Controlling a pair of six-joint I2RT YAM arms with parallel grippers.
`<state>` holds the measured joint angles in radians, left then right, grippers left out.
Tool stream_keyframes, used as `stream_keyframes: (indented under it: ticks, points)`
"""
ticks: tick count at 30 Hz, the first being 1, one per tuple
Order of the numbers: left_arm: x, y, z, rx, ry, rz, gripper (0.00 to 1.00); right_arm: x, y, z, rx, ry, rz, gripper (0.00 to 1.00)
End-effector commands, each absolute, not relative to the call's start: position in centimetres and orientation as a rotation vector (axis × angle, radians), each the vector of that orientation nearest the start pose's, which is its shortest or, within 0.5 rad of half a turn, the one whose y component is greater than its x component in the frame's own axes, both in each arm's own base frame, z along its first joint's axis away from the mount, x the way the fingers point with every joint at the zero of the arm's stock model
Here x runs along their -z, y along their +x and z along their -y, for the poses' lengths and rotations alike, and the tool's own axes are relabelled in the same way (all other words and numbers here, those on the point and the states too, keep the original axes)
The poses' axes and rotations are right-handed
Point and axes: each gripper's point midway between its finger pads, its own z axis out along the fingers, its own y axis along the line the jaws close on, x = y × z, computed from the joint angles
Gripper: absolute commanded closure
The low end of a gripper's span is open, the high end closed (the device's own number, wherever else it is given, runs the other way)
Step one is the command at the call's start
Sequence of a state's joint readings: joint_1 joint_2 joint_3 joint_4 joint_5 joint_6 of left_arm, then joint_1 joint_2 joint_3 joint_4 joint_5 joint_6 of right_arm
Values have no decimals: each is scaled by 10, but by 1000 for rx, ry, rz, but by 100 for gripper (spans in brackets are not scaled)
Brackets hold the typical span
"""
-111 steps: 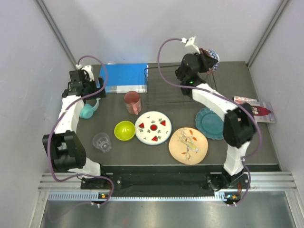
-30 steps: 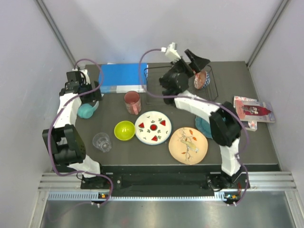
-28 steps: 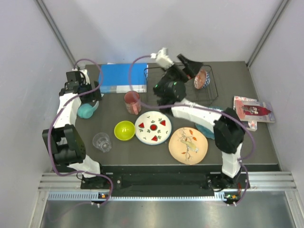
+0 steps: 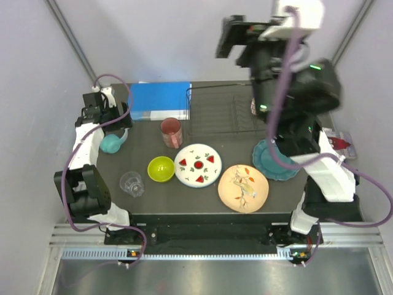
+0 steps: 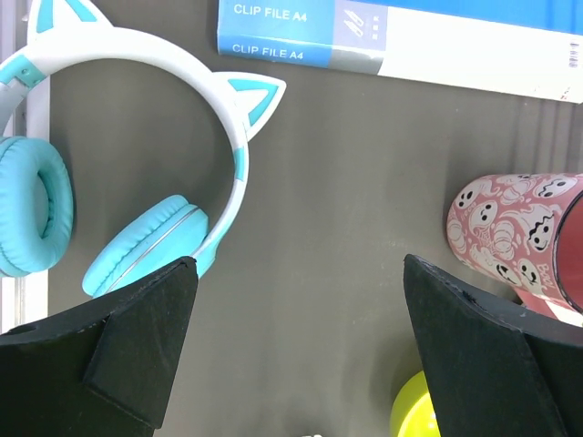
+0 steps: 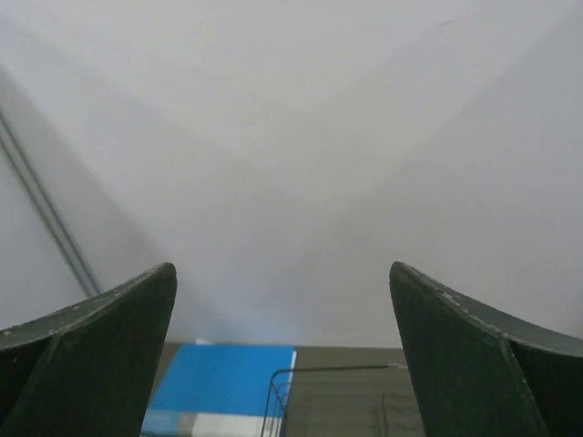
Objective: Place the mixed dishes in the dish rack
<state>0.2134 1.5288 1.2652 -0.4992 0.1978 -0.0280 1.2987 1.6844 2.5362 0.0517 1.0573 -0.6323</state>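
Note:
The black wire dish rack (image 4: 215,110) stands at the back, and a sliver of the red patterned bowl (image 4: 253,107) shows at its right end behind my right arm. On the table lie the red tumbler (image 4: 172,132), lime bowl (image 4: 161,168), clear glass (image 4: 132,183), white plate (image 4: 198,165), peach plate (image 4: 243,188) and teal plate (image 4: 270,161). My right gripper (image 4: 230,37) is raised high, open and empty, facing the back wall (image 6: 282,355). The left gripper (image 5: 301,346) hangs open between the headphones and the tumbler (image 5: 515,232), holding nothing.
Teal cat-ear headphones (image 4: 112,142) lie at the left, under my left arm. A blue clip file (image 4: 161,99) lies beside the rack's left end. A red packet (image 4: 341,140) sits at the right edge. Walls close in on three sides.
My right arm has lifted away from the rack and swung high toward the camera, leaving the red patterned bowl in the rack. The left arm has stayed put.

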Motion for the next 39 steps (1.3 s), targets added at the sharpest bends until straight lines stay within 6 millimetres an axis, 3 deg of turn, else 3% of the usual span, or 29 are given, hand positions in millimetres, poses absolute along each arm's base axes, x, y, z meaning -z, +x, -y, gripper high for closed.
stream_keyframes:
  ticks: [1, 2, 3, 4, 7, 10, 17, 28, 33, 39]
  points:
    - [-199, 412, -57, 109, -157, -2213, 1, -489, 275, -357, -358, -376, -1682, 0]
    - [-197, 410, -57, 107, -159, -2218, 1, -424, 276, -372, -277, -471, -1809, 0]
    - [-196, 409, -57, 108, -161, -2219, 1, -387, 268, -382, -265, -517, -1880, 0]
    - [-194, 408, -57, 111, -162, -2223, 1, -323, 264, -388, -185, -598, -1955, 0]
    - [-185, 405, -53, 139, -178, -2234, 1, -260, 251, -382, -146, -680, -2033, 0]
    - [-180, 406, -49, 166, -182, -2231, 1, -231, 247, -385, -141, -741, -2071, 0]
    - [-176, 409, -48, 186, -190, -2234, 1, -194, 244, -400, -158, -817, -2116, 0]
    - [-167, 407, -49, 176, -193, -2251, 1, -184, 256, -436, -495, -860, -2102, 0]
    - [-170, 409, -50, 171, -190, -2244, 1, -156, 261, -446, -490, -899, -2136, 3]
    - [-168, 408, -50, 167, -188, -2253, 1, -140, 260, -454, -492, -941, -2137, 4]
